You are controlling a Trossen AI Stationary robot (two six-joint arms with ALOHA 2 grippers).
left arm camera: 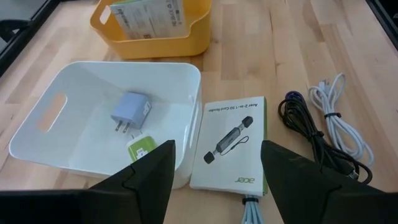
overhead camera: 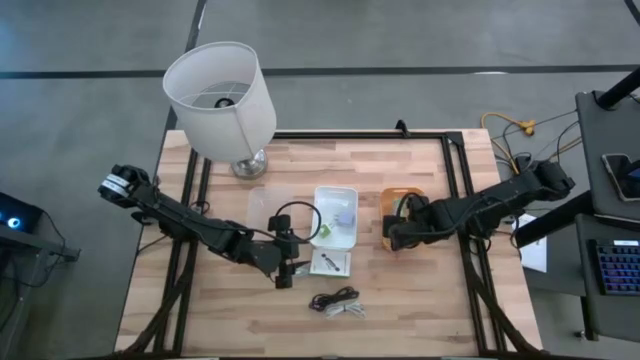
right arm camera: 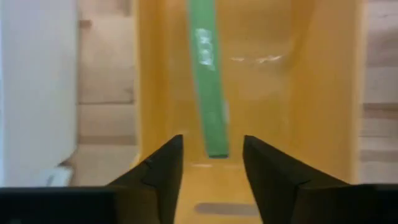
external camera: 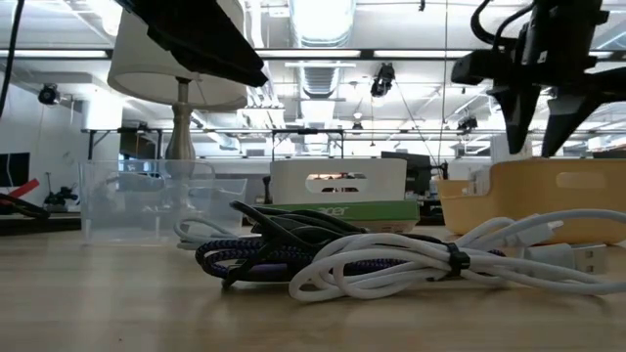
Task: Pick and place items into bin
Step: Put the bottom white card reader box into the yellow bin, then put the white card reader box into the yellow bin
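My left gripper [overhead camera: 288,272] [left arm camera: 217,144] hovers open just near of the white bin [overhead camera: 322,236] [left arm camera: 180,74], over the near end of a white packet with dark print [overhead camera: 330,262] [left arm camera: 231,142] that lies flat on the table. Inside the white bin lie a grey-blue plug cube [left arm camera: 130,112] [overhead camera: 345,214] and a small green piece [left arm camera: 140,147]. My right gripper [overhead camera: 390,235] [right arm camera: 212,140] [external camera: 536,137] hangs open over the yellow bin [overhead camera: 402,196] [right arm camera: 323,93] [external camera: 558,196]. In that bin a green-edged packet [right arm camera: 208,74] [left arm camera: 149,18] stands on edge.
A coiled black cable [left arm camera: 311,134] [external camera: 264,256] and a white cable [left arm camera: 339,121] [external camera: 411,264] lie near the table's near edge [overhead camera: 335,303]. A clear container [overhead camera: 265,205] [external camera: 147,200] stands left of the white bin. The white-shaded lamp [overhead camera: 220,90] stands at the far left.
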